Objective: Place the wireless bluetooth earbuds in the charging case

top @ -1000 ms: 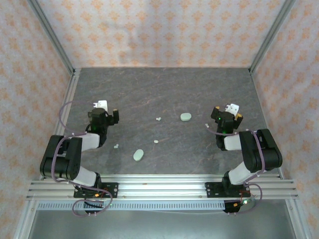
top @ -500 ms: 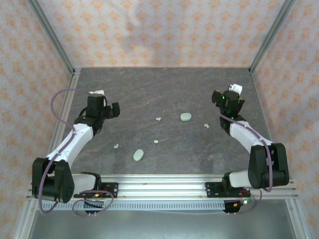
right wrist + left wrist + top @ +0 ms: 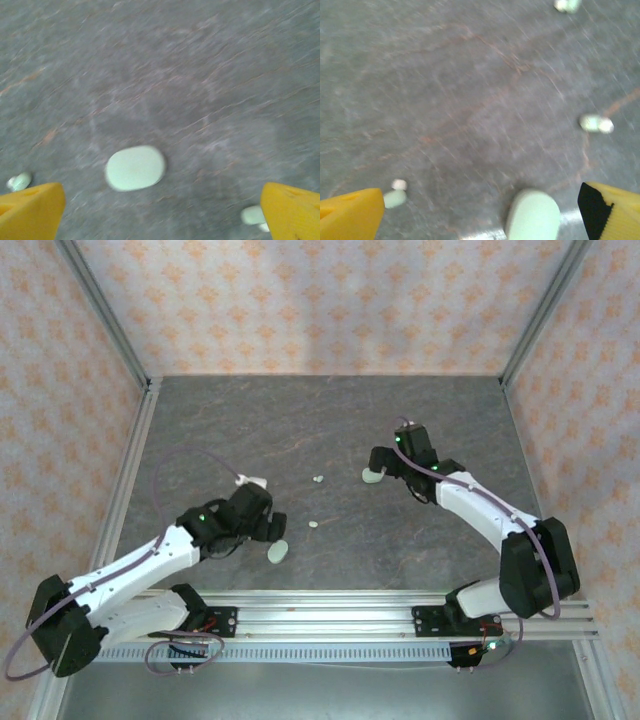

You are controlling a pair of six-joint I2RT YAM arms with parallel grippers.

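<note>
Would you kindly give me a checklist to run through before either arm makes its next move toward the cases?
1. Left pincer open: ok.
2. Right pincer open: ok.
3. Near case within the left pincer's span: ok, off-centre.
4. Far case within the right pincer's span: ok.
5. Case lids open: cannot tell, blurred.
6. Earbud clear of the left pincer: not ok, close beside one finger.

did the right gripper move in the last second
Yes. The right gripper has swung left in the top view, from well right of the far mint case to just over it.
</note>
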